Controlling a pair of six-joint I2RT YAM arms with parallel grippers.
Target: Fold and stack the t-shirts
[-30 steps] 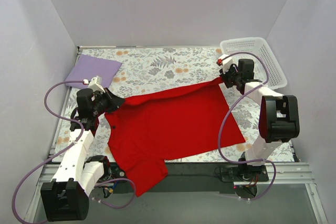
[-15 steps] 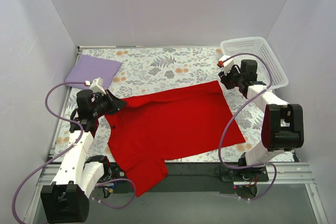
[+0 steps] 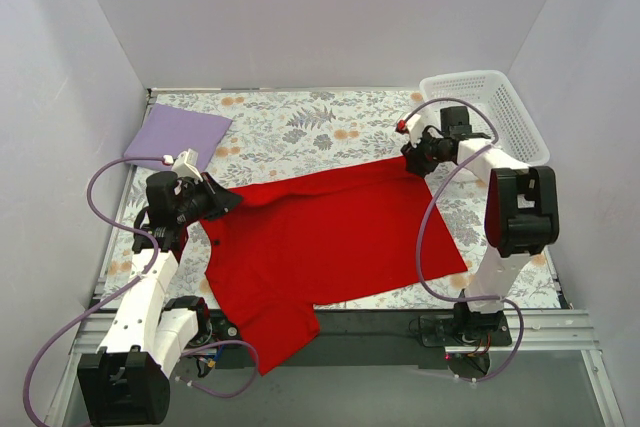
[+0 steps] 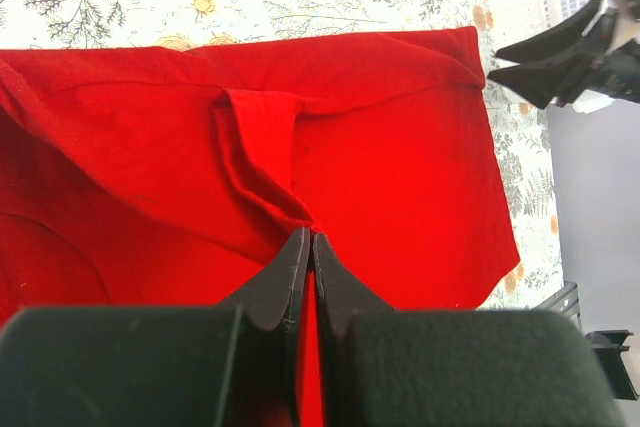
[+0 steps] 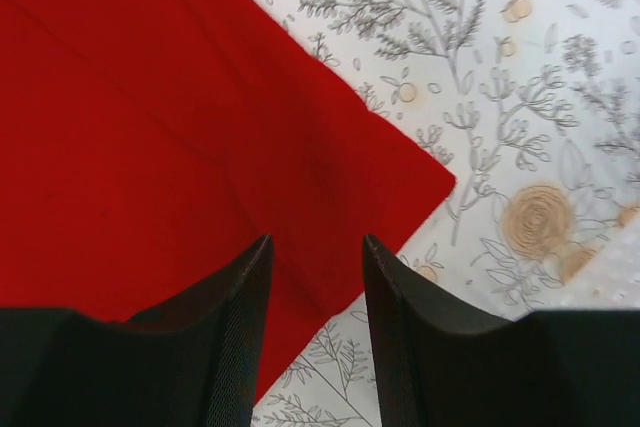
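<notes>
The red t-shirt (image 3: 330, 232) lies spread over the middle of the floral tablecloth, one sleeve hanging over the near edge. My left gripper (image 3: 226, 202) is shut on a pinched fold of the red shirt (image 4: 300, 177) at its left side, lifting a ridge of cloth. My right gripper (image 3: 412, 162) is open just above the shirt's far right corner (image 5: 400, 182), holding nothing. The lilac t-shirt (image 3: 178, 133) lies folded at the far left corner.
A white lattice basket (image 3: 490, 117) stands at the far right. Grey walls close in the table on three sides. The right arm's fingers (image 4: 545, 57) show at the top right of the left wrist view. The table's near edge (image 3: 380, 312) is a dark rail.
My right gripper has let go of the shirt's far right corner, which dropped flat, and moved left over it. My left gripper keeps its hold and shifted slightly right.
</notes>
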